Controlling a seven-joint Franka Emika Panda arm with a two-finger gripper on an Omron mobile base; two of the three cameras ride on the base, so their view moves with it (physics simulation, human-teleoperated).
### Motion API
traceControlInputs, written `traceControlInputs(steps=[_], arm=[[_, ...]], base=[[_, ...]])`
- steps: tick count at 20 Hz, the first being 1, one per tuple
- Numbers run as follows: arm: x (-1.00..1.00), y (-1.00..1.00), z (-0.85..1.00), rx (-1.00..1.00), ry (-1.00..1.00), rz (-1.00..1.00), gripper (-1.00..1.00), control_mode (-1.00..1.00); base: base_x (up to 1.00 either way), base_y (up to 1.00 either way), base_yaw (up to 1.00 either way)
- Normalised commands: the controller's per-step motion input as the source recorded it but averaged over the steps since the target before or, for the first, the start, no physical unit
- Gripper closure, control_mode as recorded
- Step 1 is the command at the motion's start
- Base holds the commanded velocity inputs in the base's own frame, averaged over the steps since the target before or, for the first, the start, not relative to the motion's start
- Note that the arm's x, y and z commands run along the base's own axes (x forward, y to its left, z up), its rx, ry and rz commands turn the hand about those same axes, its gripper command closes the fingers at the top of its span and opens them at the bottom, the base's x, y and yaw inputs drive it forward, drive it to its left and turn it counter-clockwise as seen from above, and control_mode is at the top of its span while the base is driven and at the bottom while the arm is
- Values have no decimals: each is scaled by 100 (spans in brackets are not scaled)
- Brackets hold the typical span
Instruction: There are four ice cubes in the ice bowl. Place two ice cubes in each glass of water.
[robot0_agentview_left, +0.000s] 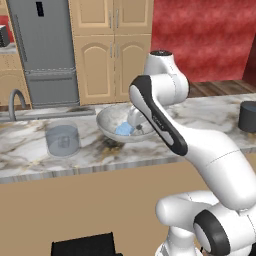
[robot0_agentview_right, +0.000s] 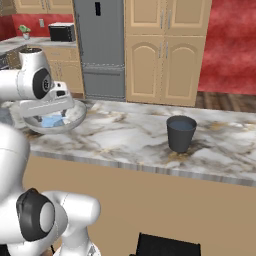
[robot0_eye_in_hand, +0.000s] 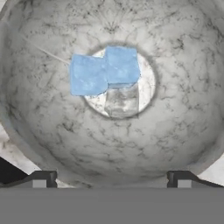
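Marble counter (robot0_agentview_left: 30, 150) across the middle of both base views, carrying everything that matters. On it, the ice bowl (robot0_agentview_left: 107, 122) just left of centre in the left base view, far left in the right base view, with the arm's wrist bent down over it. To the lower left of the bowl in the left base view, the translucent glass of water (robot0_agentview_left: 62, 140), near but apart; at the far right edge of that view, the dark glass of water (robot0_agentview_left: 247, 116), well apart from the bowl, also standing centre-right in the right base view.

In the hand view, looking straight down into the bowl: ice cubes (robot0_eye_in_hand: 105, 71) clustered on the whitish bottom, above and slightly left of frame centre. Two pale blue blocks touching, forming a shape stretched left to right across the frame; a clearer, greyish block just below them, possibly more ice, hard to tell.

Gripper (robot0_eye_in_hand: 111, 179) with jaws spread wide, nothing between them, finger tips low at the frame's bottom, left and right, straddling the bowl's near wall. Cubes ahead of the tips, toward the top of the frame and slightly left of their midline. Probably calls for a forward reach and descent, centring on a single cube rather than the touching pair.
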Motion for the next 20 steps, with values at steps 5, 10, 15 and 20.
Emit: traceControlInputs(steps=[5,10,15,20], arm=[[7,0,-7,0,0,4,-100,-100],[0,2,-15,-1,0,3,-100,-100],[5,5,-22,-3,0,2,-100,-100],[31,0,-12,-1,0,1,-100,-100]], base=[[0,0,0],[0,0,0],[0,0,0],[0,0,0]])
